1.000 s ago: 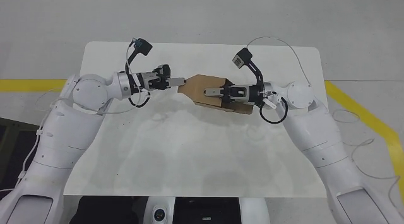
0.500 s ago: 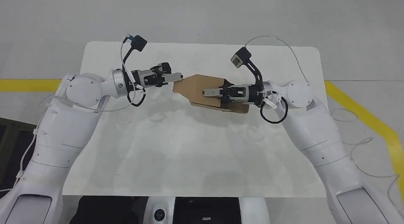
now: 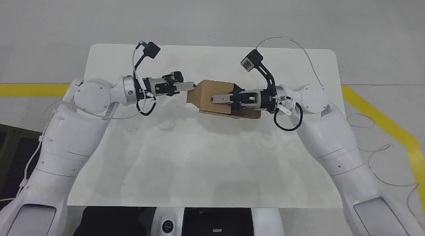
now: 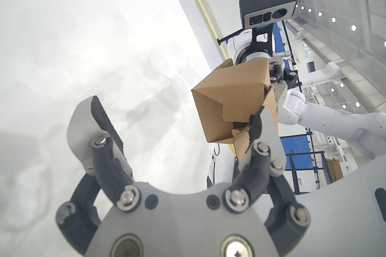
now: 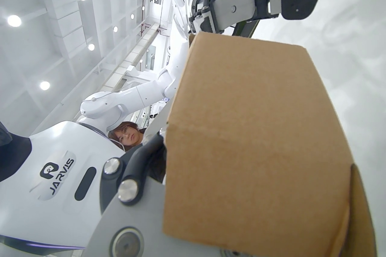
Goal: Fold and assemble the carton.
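Holding the carton (image 3: 214, 96) over the middle of the white table (image 3: 199, 169), the right gripper (image 3: 227, 96) is clamped on its body, one finger lying along the top face. Left gripper (image 4: 176, 110) is spread wide at the carton's folded end, one fingertip (image 4: 261, 122) touching a flap there.

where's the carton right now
Top view: the carton is over the middle of the table, held in the right gripper, with the left gripper, jaws open, at its opposite end.
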Available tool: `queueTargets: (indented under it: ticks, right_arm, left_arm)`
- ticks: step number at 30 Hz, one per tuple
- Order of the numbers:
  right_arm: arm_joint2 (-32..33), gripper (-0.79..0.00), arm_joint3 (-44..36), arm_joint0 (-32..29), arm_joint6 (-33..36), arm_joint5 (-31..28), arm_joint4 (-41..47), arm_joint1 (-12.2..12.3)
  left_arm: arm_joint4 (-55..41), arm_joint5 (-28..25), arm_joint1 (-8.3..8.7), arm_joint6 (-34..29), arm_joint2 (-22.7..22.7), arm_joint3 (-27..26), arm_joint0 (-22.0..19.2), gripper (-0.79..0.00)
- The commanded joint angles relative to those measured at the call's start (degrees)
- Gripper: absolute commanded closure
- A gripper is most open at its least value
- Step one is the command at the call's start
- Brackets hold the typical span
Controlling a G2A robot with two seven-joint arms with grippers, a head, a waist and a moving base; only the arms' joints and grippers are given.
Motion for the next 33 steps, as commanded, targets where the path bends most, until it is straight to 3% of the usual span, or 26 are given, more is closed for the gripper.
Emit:
queueTargets:
  ticks: [1, 33]
  right_arm:
    - [-0.1, 0.000, 0.0, 0.0, 0.1, 0.0, 0.2, 0.0]
    - [-0.3, 0.000, 0.9, 0.3, 4.1, -2.8, 7.0, -0.8]
  left_arm:
    - [-1.0, 0.2, -0.04, -0.7, 0.2, -0.1, 0.1, -0.785]
    - [-5.9, -2.3, -0.33, -5.7, 2.2, -0.4, 0.8, -0.785]
